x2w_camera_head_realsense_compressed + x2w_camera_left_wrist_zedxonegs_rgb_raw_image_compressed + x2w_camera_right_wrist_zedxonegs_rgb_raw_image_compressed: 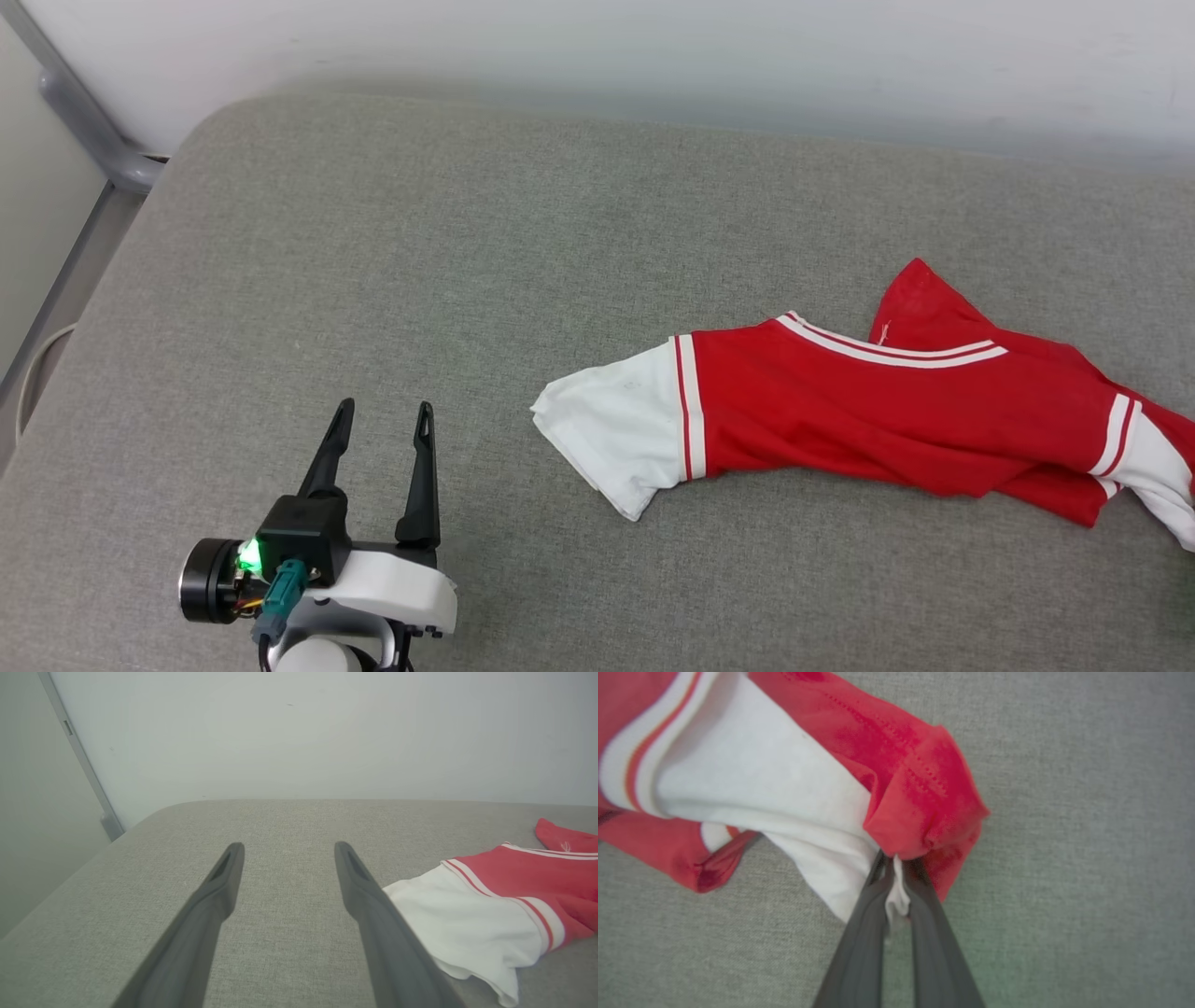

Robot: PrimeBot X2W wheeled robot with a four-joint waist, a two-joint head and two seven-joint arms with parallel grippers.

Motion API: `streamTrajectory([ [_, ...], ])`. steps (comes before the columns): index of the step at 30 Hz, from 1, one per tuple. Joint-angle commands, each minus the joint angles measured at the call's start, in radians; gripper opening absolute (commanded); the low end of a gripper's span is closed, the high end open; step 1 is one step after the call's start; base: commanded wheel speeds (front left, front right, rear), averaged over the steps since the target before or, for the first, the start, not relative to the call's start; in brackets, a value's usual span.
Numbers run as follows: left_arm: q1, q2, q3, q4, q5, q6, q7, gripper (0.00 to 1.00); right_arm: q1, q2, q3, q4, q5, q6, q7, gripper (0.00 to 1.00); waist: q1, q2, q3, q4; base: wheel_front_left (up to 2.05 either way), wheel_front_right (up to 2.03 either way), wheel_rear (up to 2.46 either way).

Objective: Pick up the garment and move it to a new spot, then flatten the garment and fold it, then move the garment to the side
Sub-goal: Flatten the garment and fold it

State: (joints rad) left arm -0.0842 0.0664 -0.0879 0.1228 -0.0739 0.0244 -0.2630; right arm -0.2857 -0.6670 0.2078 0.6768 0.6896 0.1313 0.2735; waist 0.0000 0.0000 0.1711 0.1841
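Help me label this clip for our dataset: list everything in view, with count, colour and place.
Red jersey-style T-shirt with white short sleeves and striped trim: one, red and white, crumpled on the surface's right half.
Grey woven upholstered surface: one, grey, under everything.
Plain wall: one, off-white, behind the surface.
Metal tube frame: one, grey, beyond the far left corner.
Left gripper: one, dark fingers, open, over bare surface left of the T-shirt.
Right gripper: one, dark fingers, shut on the T-shirt's edge.
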Motion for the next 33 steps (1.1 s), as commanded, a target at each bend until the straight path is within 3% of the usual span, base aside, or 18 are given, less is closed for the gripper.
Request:
streamTrajectory([
  [1,0.016,-0.001,0.005,0.003,0.003,-0.006,-0.003,1.00,0.030,0.003,0.005,0.004,0.004,-0.001,-0.012,0.00,0.0000,0.0000,-0.002,-0.002,0.00,0.00,0.00],
  [2,0.017,-0.002,0.005,0.005,0.003,-0.006,-0.003,1.00,0.032,0.000,-0.002,0.001,-0.001,-0.001,-0.034,0.40,0.0000,0.0000,-0.004,-0.004,0.00,0.00,0.00],
  [3,0.018,-0.003,0.007,0.006,0.004,-0.006,-0.003,1.00,0.028,-0.001,-0.010,-0.003,-0.008,-0.001,-0.062,1.00,0.0000,0.0000,-0.007,-0.006,0.00,0.00,0.00],
  [12,0.032,-0.007,0.012,-0.006,0.016,-0.013,-0.003,1.00,0.028,0.002,-0.086,-0.124,-0.068,-0.001,-0.239,1.00,0.0000,0.0000,-0.037,-0.016,0.00,0.00,0.00],
  [18,0.047,-0.008,0.019,-0.025,0.024,-0.012,-0.003,1.00,0.058,0.008,-0.170,-0.333,-0.130,-0.001,-0.229,1.00,0.0000,0.0000,-0.045,-0.025,0.00,0.00,0.00],
  [24,0.039,-0.009,0.017,-0.034,0.026,-0.015,-0.003,1.00,0.009,-0.012,-0.195,-0.542,-0.181,-0.001,-0.096,1.00,0.0000,0.0000,-0.028,-0.032,0.00,0.00,0.00],
  [29,0.010,-0.012,0.003,-0.041,0.026,-0.022,-0.003,1.00,-0.092,-0.047,-0.105,-0.640,-0.157,-0.001,0.072,1.00,0.0000,0.0000,0.005,-0.017,0.00,0.00,0.00],
  [33,-0.012,-0.014,-0.016,-0.049,0.020,-0.017,-0.003,1.00,-0.182,-0.094,0.013,-0.637,-0.106,-0.001,0.277,1.00,0.0000,0.0000,0.038,0.007,0.00,0.00,0.00],
])
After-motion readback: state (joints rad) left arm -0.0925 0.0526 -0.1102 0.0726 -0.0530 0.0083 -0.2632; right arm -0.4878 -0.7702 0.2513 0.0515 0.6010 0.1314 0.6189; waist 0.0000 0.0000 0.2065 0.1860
